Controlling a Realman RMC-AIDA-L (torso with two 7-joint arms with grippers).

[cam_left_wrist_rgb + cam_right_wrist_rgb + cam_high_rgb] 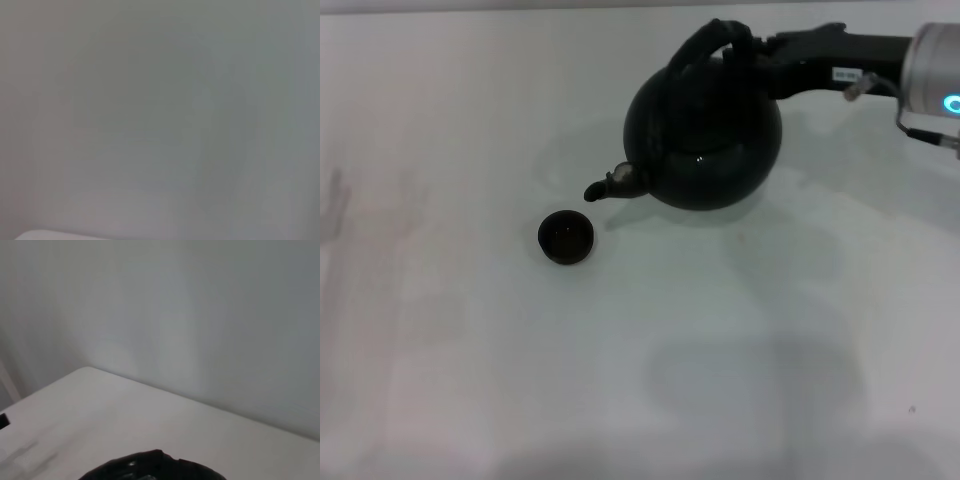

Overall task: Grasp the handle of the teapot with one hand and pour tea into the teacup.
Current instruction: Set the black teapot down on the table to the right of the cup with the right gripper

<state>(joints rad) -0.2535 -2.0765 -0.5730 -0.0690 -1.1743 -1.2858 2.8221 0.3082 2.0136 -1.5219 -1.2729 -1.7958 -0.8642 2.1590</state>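
The glossy black teapot [705, 135] is at the back right of the white table [470, 350] in the head view. Its spout [610, 185] points left and down towards the teacup [565, 237], a tiny dark bowl just left of and nearer than the spout tip. My right gripper [745, 50] reaches in from the right and is shut on the arched black handle [705, 45] above the pot. In the right wrist view only a black ribbed piece of the handle [150, 467] shows along one edge. My left gripper is out of view.
The pot casts a faint shadow [570, 150] on the table to its left. The white table [100, 410] ends at a pale wall [200, 315] in the right wrist view. The left wrist view holds only a plain grey surface [160, 120].
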